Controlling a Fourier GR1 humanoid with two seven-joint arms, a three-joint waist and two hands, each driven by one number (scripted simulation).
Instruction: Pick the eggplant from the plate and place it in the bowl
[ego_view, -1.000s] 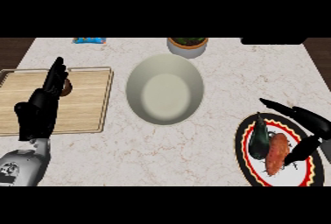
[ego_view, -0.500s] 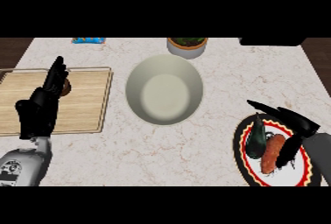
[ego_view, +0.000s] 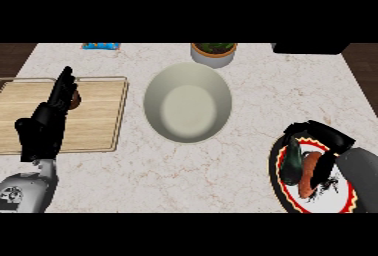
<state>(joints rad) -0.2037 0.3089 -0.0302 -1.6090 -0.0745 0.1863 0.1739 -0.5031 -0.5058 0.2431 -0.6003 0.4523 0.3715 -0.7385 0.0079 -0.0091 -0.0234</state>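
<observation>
Right robot hand (ego_view: 325, 137) over glossy dark eggplant (ego_view: 293, 159) — round patterned plate (ego_view: 284, 192).

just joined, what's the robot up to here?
The right hand is down over the plate at the counter's right, its fingers curled around the eggplant, which is not yet lifted. An orange-red item lies beside it. The bowl sits at the centre. The left hand rests open over the cutting board.

Pale marble counter (ego_view: 244, 75) with brown veins fills the view; dark wood, maybe floor (ego_view: 15, 52), shows past its far left and right corners.
</observation>
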